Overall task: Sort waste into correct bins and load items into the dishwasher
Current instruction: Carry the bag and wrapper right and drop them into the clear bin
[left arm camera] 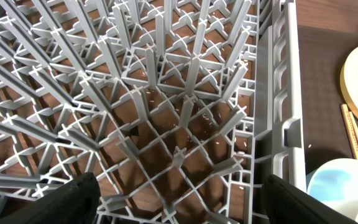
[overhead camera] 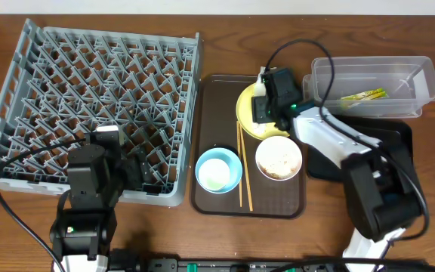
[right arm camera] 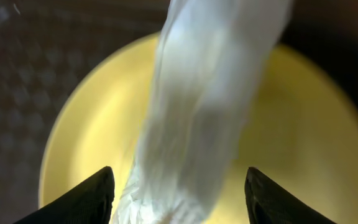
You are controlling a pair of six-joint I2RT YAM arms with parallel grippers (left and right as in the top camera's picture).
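right jaws parted around the napkin above the plate; left jaws wide over the rack

overhead: the grey dish rack point(overhead camera: 89, 98) takes up the left of the table point(overhead camera: 225, 15). the left gripper point(overhead camera: 138, 172) hangs over the rack's near right corner. just right of the rack lies the brown serving tray point(overhead camera: 221, 98). at its far end it carries the yellow plate point(overhead camera: 246, 113). at its near end stand the light blue bowl point(overhead camera: 218, 170) and the white bowl point(overhead camera: 279, 158), which holds rice-like crumbs point(overhead camera: 279, 162). the chopsticks point(overhead camera: 243, 166) lie between the two bowls. the right gripper point(overhead camera: 266, 98) is over the plate and hides much of it. further right, the clear tub point(overhead camera: 410, 83) holds the green-and-orange wrapper point(overhead camera: 363, 96). the black tray point(overhead camera: 402, 140) lies just on its near side, partly under the right arm.

left wrist: the two dark fingers point(left arm camera: 79, 196) sit at the bottom corners. the jaws are wide, with only the rack's pegs below them. pale specks lie under the lattice. parts of the plate, chopsticks and blue bowl show at the right edge.

right wrist: the crumpled white paper napkin point(right arm camera: 204, 93), blurred, runs down between the two fingers point(right arm camera: 92, 199). a gap shows on each side, so the jaws are fairly wide and are not pressing it. the plate lies directly below.
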